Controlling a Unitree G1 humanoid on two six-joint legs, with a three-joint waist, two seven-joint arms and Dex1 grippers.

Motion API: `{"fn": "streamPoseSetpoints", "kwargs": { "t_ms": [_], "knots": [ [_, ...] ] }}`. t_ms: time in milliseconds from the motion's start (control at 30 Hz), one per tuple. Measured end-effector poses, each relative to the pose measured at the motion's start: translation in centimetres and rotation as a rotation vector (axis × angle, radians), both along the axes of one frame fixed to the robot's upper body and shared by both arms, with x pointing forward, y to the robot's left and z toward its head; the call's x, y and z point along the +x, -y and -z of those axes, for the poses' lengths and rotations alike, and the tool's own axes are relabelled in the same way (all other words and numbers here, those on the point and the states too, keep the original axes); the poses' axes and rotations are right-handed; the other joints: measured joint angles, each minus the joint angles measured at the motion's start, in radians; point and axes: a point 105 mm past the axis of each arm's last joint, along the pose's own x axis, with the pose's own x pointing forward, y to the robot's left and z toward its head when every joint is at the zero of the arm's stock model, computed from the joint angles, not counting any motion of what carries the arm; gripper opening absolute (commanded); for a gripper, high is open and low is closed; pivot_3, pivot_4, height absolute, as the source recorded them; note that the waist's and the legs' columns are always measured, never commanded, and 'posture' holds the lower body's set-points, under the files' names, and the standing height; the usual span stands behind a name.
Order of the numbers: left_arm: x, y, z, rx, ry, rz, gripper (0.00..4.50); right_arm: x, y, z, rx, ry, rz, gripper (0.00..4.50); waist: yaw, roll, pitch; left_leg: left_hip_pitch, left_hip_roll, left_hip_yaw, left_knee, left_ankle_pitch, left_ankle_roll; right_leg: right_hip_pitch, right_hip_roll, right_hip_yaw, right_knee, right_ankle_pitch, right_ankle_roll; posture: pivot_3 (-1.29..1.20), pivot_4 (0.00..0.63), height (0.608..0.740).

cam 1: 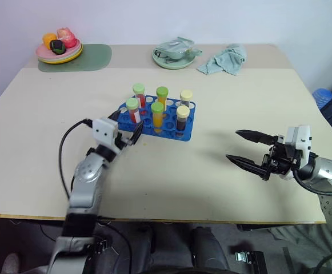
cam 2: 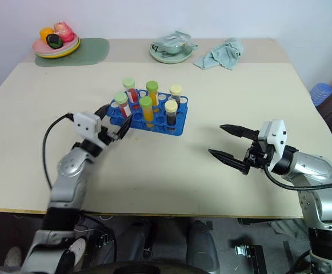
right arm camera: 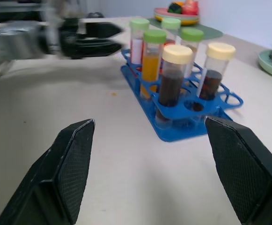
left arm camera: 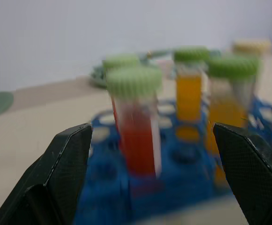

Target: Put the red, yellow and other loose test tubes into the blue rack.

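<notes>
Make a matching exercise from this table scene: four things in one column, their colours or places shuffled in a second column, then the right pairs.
Things:
1. rack
2. cloth
3. plate of toy food
4. left gripper

Descriptions:
A. far left corner of the table
B. blue, holding six capped tubes
C. open, just in front of the rack
D. crumpled, pale green, at the far edge

Pairs: 1-B, 2-D, 3-A, 4-C

No legible text, labels, brands, numbers or signs in any view; tubes [cam 1: 158, 116] carry plain white strips with no readable writing, and rack [cam 1: 184, 132] shows no markings that can be read
</notes>
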Motion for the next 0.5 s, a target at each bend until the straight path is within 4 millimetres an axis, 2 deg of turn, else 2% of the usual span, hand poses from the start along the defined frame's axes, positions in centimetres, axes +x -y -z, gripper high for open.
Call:
{"fn": "streamPoseSetpoints", "kwargs": {
  "t_ms": [100, 233, 500],
  "knots": [
    [-2.3, -1.0, 0.0, 0.029, -0.043, 0.059, 4.19, -0.4, 0.8, 0.7, 0.003, -0.026, 0.045, 3.83, 0.003, 0.0, 0.0, 0.0, 0.0, -0.001, 0.0, -0.001, 0.001, 0.001, 0.0, 0.0, -0.001, 0.0, 0.0, 0.0, 0.15, 0.74],
    [-4.9, -2.8, 0.0, 0.095, -0.116, 0.121, 4.19, -1.2, 3.0, 1.7, -0.001, -0.065, 0.152, 3.83, 0.001, 0.002, -0.001, 0.001, 0.0, -0.001, -0.001, -0.001, 0.002, 0.001, 0.0, 0.0, -0.002, 0.0, 0.0, 0.0, 0.15, 0.74],
    [-6.1, -3.8, -1.4, 0.132, -0.149, 0.226, 4.19, -2.1, 5.3, 2.6, -0.018, -0.1, 0.287, 3.83, 0.001, 0.007, -0.004, 0.001, 0.0, 0.0, -0.001, -0.002, 0.002, 0.003, 0.0, 0.0, -0.003, 0.0, 0.0, 0.0, 0.15, 0.74]
  ]
}}
